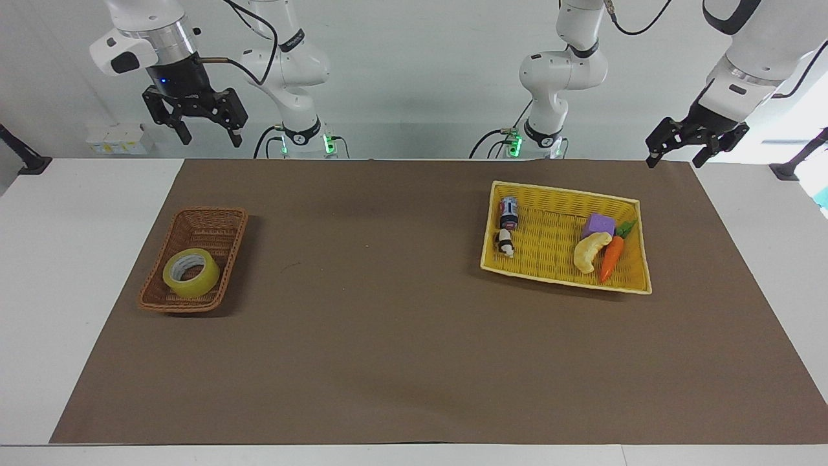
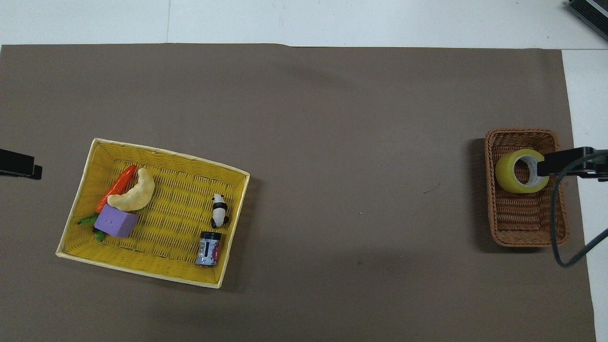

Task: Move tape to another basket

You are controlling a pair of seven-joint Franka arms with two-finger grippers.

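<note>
The tape [image 1: 190, 273] [image 2: 515, 172], a yellowish roll with a white core, lies flat in the brown wicker basket [image 1: 208, 211] [image 2: 520, 221], in the half farther from the robots. My right gripper [image 1: 212, 138] hangs open and empty, high over the table's side at this basket's end. In the overhead view one of its fingers [image 2: 553, 163] overlaps the basket's rim beside the tape. My left gripper [image 1: 676, 158] waits open and empty, raised by the mat's side at the left arm's end.
A larger yellow flat basket [image 1: 556, 243] [image 2: 175, 209] sits toward the left arm's end. It holds a purple block [image 1: 599, 225], a pale banana toy [image 1: 588, 251], a carrot [image 1: 611, 257], a small can [image 1: 508, 213] and a panda figure [image 1: 504, 243]. A brown mat [image 1: 388, 323] covers the table.
</note>
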